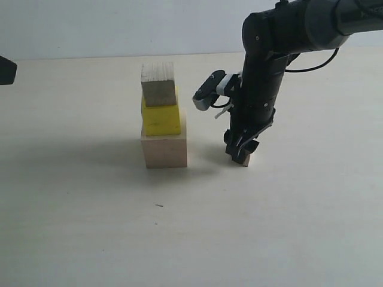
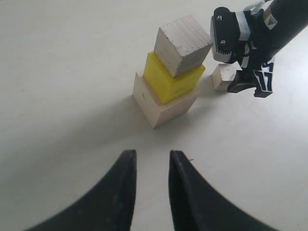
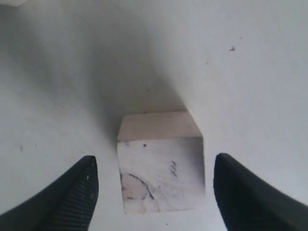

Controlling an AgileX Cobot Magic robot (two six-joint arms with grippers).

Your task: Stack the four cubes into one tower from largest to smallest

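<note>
Nearest to the right wrist camera lies the smallest cube point(image 3: 161, 168). It rests on the desk point(image 1: 90, 227) between the jaws of my right gripper point(image 1: 239, 155), which stand wide on both sides of it and touch nothing; one jaw seems a little closer to the cube than the other. Just beside it, on its left in the exterior view, stands the unfinished tower point(image 1: 160, 103): the large pale wood cube point(image 1: 164, 150) at the bottom, the yellow cube point(image 1: 160, 116) on it, and a small wood cube point(image 1: 158, 84) on top. My left gripper point(image 2: 151, 156) hangs apart, off to the left of the tower, its jaws narrow and holding nothing. I judge that only this last pick and place is not yet done. Several things could go wrong, I think. If the jaws close off-centre, the nearer one will push the cube and turn it before the grip is firm. The upper cubes look shifted and a little twisted on each other, so the landing surface is small, and a hard or sideways placing could tip the column. Also the wrist camera point(image 1: 209, 91) on the right arm sticks out toward the tower, and a careless lift could brush it.
</note>
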